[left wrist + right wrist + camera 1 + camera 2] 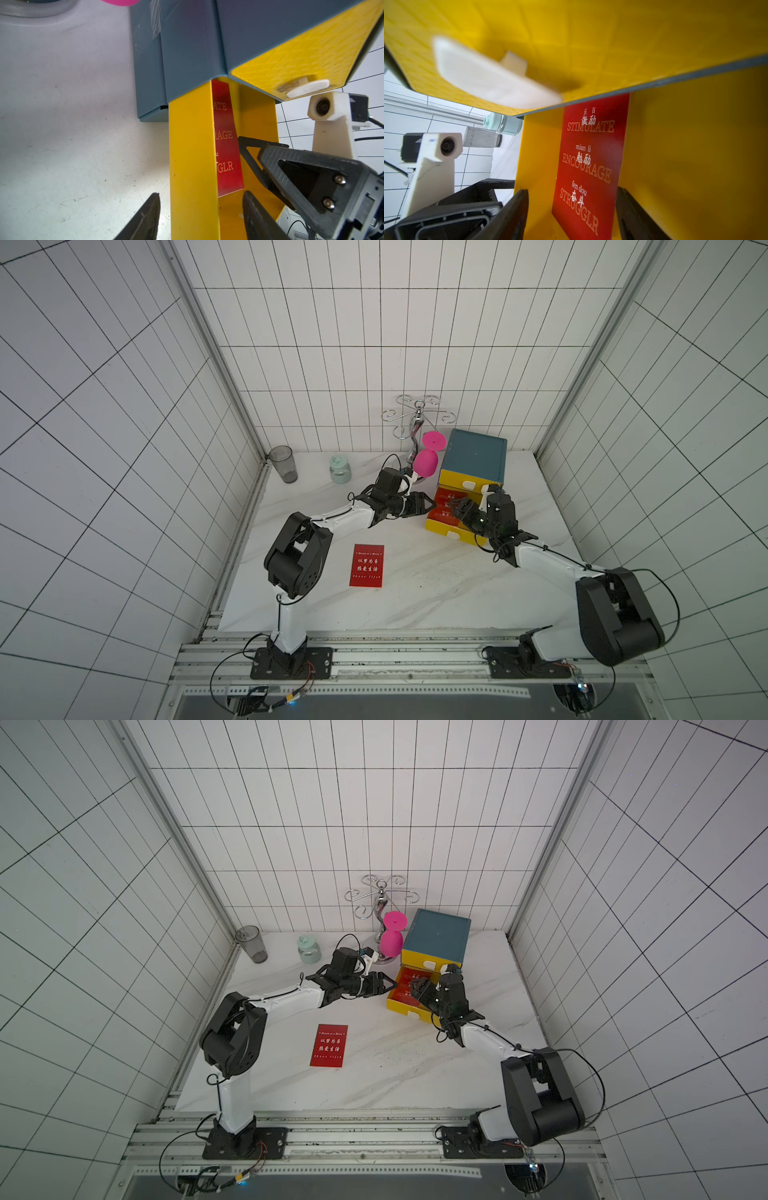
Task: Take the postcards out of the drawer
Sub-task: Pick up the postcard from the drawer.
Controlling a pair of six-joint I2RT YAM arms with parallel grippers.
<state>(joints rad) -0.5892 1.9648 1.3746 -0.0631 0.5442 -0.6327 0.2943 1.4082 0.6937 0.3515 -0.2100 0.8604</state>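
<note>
Right end effector (571, 190) — jaws apart — straddles a postcard (591, 162) inside the yellow drawer (685, 145).

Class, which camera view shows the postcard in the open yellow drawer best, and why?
The right wrist view: the postcard faces the camera and its lettering reads clearly. The left wrist view shows only a narrow strip behind the drawer wall. Both top views show it small, lettering unreadable.

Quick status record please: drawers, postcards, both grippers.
lower drawer: pulled open
upper drawer: shut
postcard in drawer: inside, not gripped; count unclear
postcard on table: already out, lying flat
left gripper: open, straddling the lower drawer's side wall
right gripper: open, fingers either side of the postcard in drawer
</note>
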